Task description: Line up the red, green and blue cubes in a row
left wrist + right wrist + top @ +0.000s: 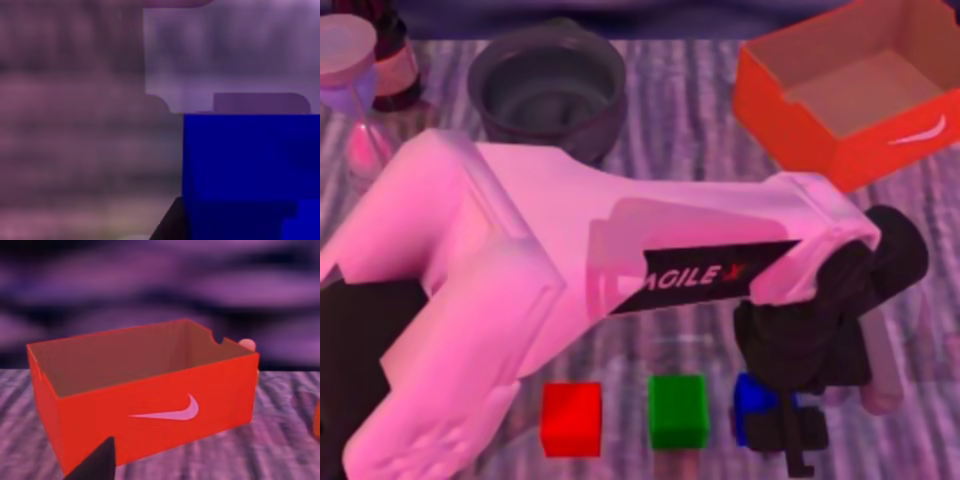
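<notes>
The left pincer [782, 418] is down at the blue cube [752, 402], its dark body covering the cube's right part; whether it grips or has let go I cannot tell. Red cube [571, 419], green cube [678, 410] and blue lie in a row near the bench's [700, 130] front edge, with gaps between. The orange box [800, 120] sits far back right.

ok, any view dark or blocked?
None dark. Top view: the left arm covers mid-table, and its pincer hides part of the blue cube; red cube and green cube show whole. Left wrist view: blue cube fills one corner. Right wrist view: orange box slightly covered by a dark gripper tip.
</notes>
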